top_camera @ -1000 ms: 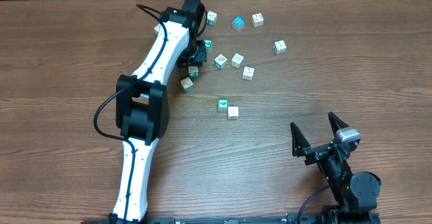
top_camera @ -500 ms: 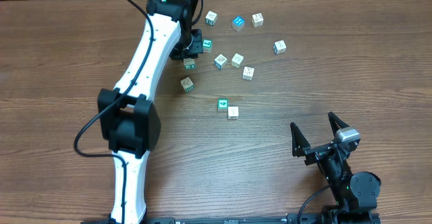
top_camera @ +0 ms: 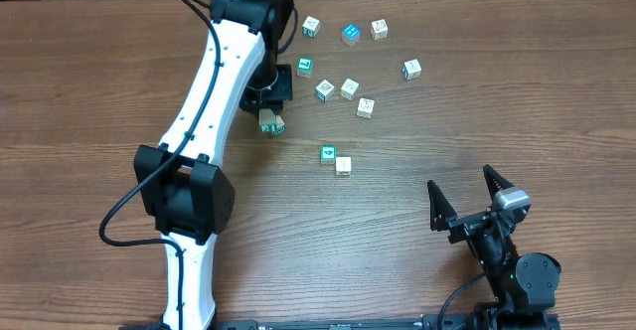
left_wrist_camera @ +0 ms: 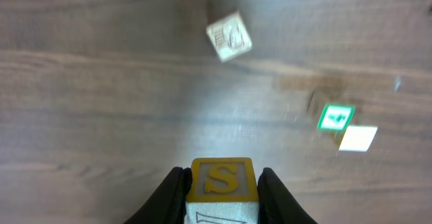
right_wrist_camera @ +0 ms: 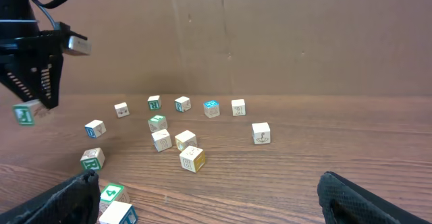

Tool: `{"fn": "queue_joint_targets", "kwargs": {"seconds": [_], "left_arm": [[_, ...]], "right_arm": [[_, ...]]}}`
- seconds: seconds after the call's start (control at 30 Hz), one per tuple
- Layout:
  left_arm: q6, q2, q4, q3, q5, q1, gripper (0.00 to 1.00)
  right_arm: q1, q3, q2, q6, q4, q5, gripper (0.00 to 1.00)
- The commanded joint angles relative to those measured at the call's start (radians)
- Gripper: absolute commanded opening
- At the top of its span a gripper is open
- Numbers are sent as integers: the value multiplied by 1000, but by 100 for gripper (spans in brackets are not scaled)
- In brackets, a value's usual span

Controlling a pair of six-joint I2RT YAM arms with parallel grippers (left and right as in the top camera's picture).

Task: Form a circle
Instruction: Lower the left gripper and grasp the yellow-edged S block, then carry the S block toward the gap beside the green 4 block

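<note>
Pale wood and teal: alphabet blocks lying loose over the far middle of the wood-grain table, in no closed ring. Three in a row farthest back, one off to the right, four nearer the centre, and a teal-and-white pair just beside each other at the near edge of the spread. At the left gripper: clamps an S block, letter face framed in yellow, between narrow-set fingers at the left end of the spread. That block is held clear of the table. Just ahead in the left wrist view, a pale block with a printed drawing, apart from the held one. At the right gripper: sits by the table's near right side, well apart from every block, fingers spread wide around nothing.
</note>
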Motion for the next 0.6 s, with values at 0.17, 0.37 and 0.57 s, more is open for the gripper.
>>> {"fn": "queue_joint_targets", "kwargs": {"seconds": [0.17, 0.37, 0.57], "left_arm": [[62, -23, -14, 13, 26, -61, 19], [69, -29, -14, -4, 27, -100, 19], [69, -82, -14, -89, 26, -125, 18]], "right_arm": [[-3, -10, -9, -5, 6, 8, 100], [-3, -10, -9, -5, 6, 8, 100], [-3, -10, -9, -5, 6, 8, 100]]}}
